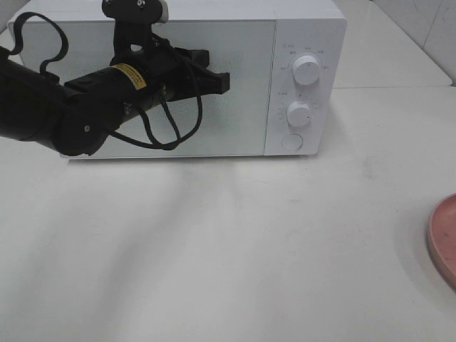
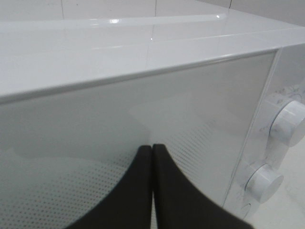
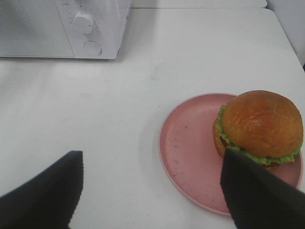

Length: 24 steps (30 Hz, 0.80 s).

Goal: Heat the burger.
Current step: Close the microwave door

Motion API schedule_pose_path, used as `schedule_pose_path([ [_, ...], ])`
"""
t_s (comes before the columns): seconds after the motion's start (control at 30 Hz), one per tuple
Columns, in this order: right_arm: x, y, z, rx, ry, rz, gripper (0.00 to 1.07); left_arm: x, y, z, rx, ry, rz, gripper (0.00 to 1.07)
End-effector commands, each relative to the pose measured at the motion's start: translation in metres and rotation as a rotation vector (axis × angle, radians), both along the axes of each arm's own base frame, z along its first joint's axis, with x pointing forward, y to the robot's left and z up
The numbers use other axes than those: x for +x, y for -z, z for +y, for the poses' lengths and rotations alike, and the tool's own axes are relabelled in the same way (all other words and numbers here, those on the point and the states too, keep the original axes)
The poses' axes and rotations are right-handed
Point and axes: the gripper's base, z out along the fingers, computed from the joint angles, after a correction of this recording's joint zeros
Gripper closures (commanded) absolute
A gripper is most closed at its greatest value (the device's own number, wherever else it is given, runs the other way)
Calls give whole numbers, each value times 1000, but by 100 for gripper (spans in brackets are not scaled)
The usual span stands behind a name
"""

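Exterior high view first, left to right: our left gripper (image 1: 214,75) hangs in front of the microwave's (image 1: 313,28) closed glass door (image 1: 242,85), fingers clenched together on nothing, which the left wrist view confirms with the two black fingertips (image 2: 143,191) pressed flat against each other just off the dotted glass. To the right of the door sit two white dials (image 1: 306,70) and a round door-release button (image 1: 291,142), and at the far right edge of the table (image 1: 214,249) we see only a sliver of the pink plate (image 1: 445,239). Our right gripper (image 3: 150,186) is spread wide and empty, hovering near that plate (image 3: 186,152), and the burger (image 3: 261,128) sits upright on the plate's far side, close to the rim, well apart from the microwave. It stands bun-up, so we judge its long axis vertical, with no real facing direction since it is round. The risks we see: the door is still shut, and a clenched gripper pushing off-centre could miss the button or nudge the whole oven; later, a squeeze on the tall stack could shear the layers or tip it off the plate's edge.
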Motion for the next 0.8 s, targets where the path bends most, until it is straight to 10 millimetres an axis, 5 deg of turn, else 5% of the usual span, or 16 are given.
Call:
schedule_pose_path([
  [0.03,-4,-1,0,0,0,-38,31,5,-13,13,-70,-90,23,107],
  [0.4,-4,-1,0,0,0,-38,31,-55,-13,16,20,-3,168,99],
  [0.47,-4,-1,0,0,0,-38,31,-66,-13,22,60,1,283,77],
  [0.5,-4,-1,0,0,0,-38,31,-66,-13,22,60,1,283,77],
  [0.53,-4,-1,0,0,0,-38,31,-72,-15,26,80,-4,376,48],
  [0.57,-4,-1,0,0,0,-38,31,-72,-15,26,80,-4,376,48],
  [0.63,-4,-1,0,0,0,-38,31,-80,-18,30,118,0,464,7],
  [0.8,-4,-1,0,0,0,-38,31,-95,-24,39,216,26,576,3],
])
